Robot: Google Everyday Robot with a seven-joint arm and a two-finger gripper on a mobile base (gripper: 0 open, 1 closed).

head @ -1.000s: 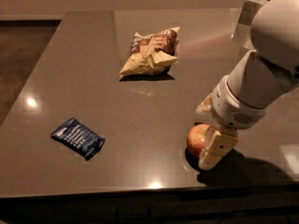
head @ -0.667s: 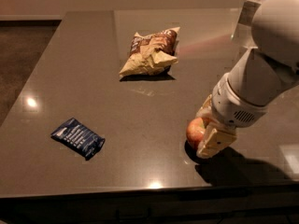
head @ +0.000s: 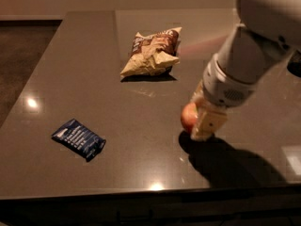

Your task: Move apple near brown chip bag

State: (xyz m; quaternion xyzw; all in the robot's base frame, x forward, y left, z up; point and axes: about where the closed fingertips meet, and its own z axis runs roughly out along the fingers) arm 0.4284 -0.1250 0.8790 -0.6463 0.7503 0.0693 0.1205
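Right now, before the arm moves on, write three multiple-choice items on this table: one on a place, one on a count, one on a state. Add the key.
1. Where does the brown chip bag lie relative to the apple?
A. Farther back on the table, toward the picture's left
B. Pressed against it
C. At the near edge

2. How many packets lie on the table?
A. One
B. Two
C. Four

3. What is the pincer doing?
A. Hanging open over the far left corner
B. Shut on the apple at the table's near right
C. Resting on the chip bag

Key:
1 A, since bare table separates them.
2 B, the chip bag and the blue packet.
3 B, its finger covers the apple's right side.
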